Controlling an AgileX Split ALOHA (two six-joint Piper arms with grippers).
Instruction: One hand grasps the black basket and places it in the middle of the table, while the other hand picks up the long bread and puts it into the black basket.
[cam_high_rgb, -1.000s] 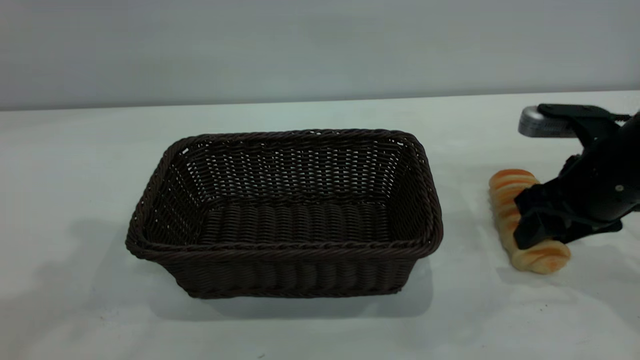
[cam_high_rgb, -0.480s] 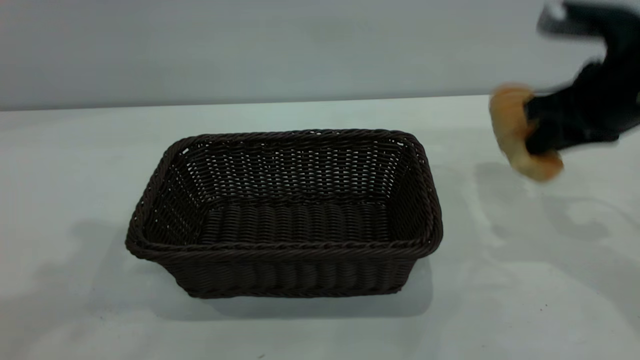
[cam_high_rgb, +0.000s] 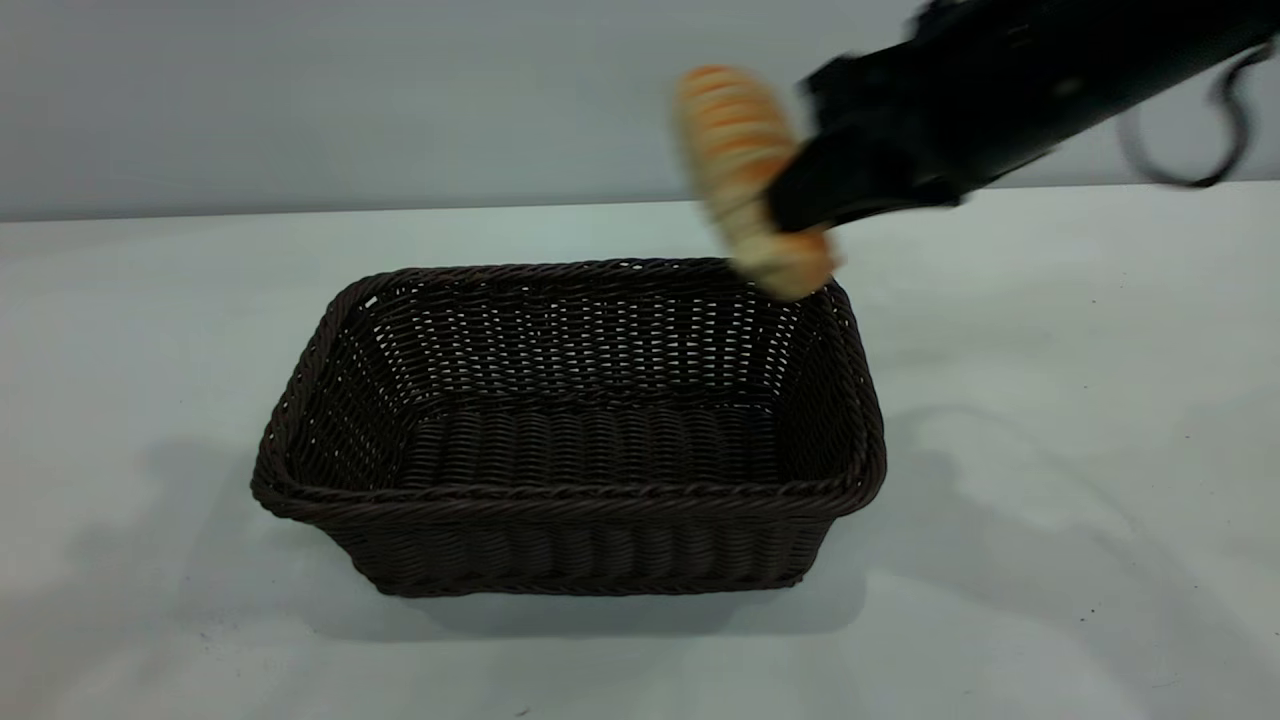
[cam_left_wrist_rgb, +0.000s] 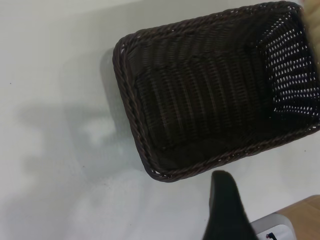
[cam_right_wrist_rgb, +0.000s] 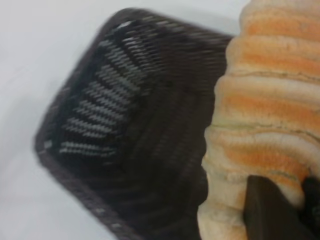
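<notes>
The black basket (cam_high_rgb: 560, 497) stands empty in the middle of the white table (cam_high_rgb: 1050, 350). My right gripper (cam_high_rgb: 800, 195) is shut on the long bread (cam_high_rgb: 735, 150) and holds it in the air above the basket's far right corner. The right wrist view shows the bread (cam_right_wrist_rgb: 265, 115) close up, with a fingertip (cam_right_wrist_rgb: 267, 210) against it and the basket (cam_right_wrist_rgb: 65, 170) below. My left gripper (cam_left_wrist_rgb: 227, 210) is out of the exterior view. Its wrist view looks down on the basket (cam_left_wrist_rgb: 131, 105) from some way off.
A black cable (cam_high_rgb: 1215, 130) hangs from the right arm at the upper right. In the left wrist view a wooden edge (cam_left_wrist_rgb: 300, 212) and a grey piece (cam_left_wrist_rgb: 272, 227) lie beyond the table's rim. White tabletop surrounds the basket on all sides.
My right gripper has lifted the bread off the table at the right and carried it up and left, to above the basket's far right corner. The basket has not moved.
</notes>
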